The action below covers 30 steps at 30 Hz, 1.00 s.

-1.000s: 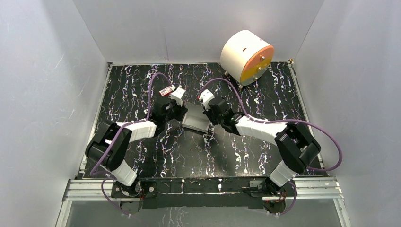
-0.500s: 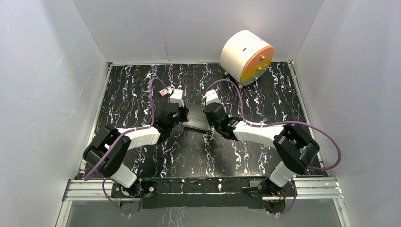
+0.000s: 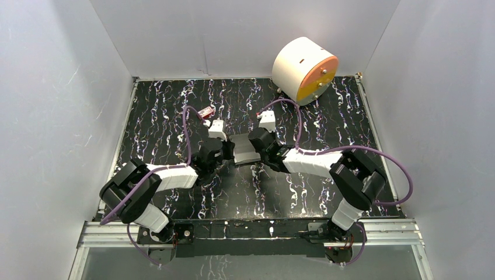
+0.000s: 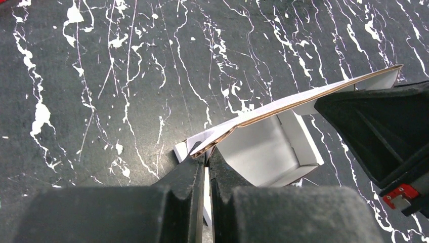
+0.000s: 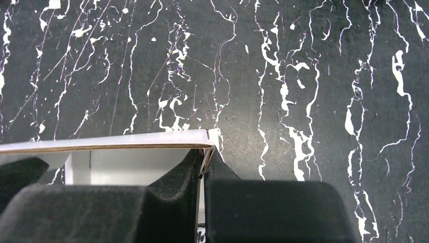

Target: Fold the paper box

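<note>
The left gripper (image 4: pixel 206 156) is pinched almost closed on the left corner of the paper box (image 4: pixel 260 147), thin cardboard caught between its jaws. The right gripper (image 5: pixel 203 158) nips the opposite corner just as narrowly. Between them the raised flap (image 4: pixel 303 98) runs left to right (its brown-edged rim marks the long axis), and the box's white inside opens beneath it. The box sits about mid-table (image 3: pixel 327 116). A small red item (image 3: pixel 205 112) lies near, on the far side of the left arm. A white cylinder (image 3: pixel 303 70) stands well apart, far right.
</note>
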Tool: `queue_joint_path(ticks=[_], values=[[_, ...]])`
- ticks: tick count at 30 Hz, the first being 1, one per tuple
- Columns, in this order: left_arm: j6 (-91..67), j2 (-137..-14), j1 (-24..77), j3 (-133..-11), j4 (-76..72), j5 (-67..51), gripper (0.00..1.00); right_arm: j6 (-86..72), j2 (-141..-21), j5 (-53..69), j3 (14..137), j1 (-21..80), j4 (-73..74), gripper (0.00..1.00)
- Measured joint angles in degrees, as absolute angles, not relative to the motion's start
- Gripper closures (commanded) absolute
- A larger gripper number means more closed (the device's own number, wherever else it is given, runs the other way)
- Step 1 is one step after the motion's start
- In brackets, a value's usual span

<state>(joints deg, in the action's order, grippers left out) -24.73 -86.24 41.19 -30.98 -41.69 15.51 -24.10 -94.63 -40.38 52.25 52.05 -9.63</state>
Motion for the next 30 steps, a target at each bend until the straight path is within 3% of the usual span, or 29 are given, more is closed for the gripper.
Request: queue_joint_path(ticks=[30], values=[[-33.45, -87.99, 50.3, -27.03, -48.86, 30.52, 1.0, -30.11, -93.12, -52.47, 43.2, 57.84, -20.51, 0.94]])
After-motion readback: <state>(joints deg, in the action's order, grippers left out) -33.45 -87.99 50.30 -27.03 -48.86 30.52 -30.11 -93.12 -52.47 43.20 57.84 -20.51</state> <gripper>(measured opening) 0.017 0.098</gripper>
